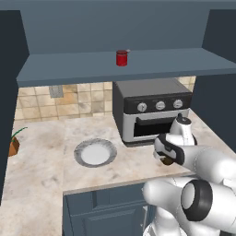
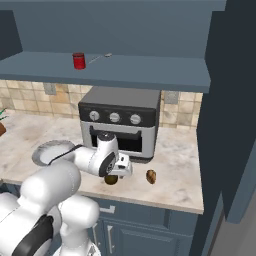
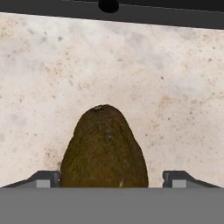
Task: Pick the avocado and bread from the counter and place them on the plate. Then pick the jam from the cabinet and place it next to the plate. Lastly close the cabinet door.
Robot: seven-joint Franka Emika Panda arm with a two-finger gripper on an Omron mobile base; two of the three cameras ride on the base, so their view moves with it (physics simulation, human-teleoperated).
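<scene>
The robot's gripper (image 3: 111, 180) hangs low over the marble counter (image 2: 185, 165), just in front of the toaster oven (image 2: 120, 122), with the avocado (image 3: 103, 148) lying directly between its two dark fingertips (image 3: 43, 179). In the hand view the fingers stand apart, one on each side of the fruit's broad end, with a sliver of counter showing between the right tip and the skin; the left tip sits right at the fruit's edge, and whether it touches cannot be told. The avocado's long axis runs straight away from the hand, stem end pointing toward the oven's dark base, so the jaws straddle its short width, which looks the sensible way to take it. In the right base view the avocado (image 2: 111, 179) rests on the counter beneath the gripper (image 2: 116, 175), and a brown piece of bread (image 2: 151, 176) lies near it to the right, apart from both. The plate (image 1: 83, 154) waits well to the left along the counter. The red jam jar (image 1: 121, 58) stands up on the cabinet shelf (image 1: 69, 69). The coming move, as it appears, is simply a squeeze inward across the fruit's width; a rounded, tapering skin could slip forward if the fingers close too near the narrow end
</scene>
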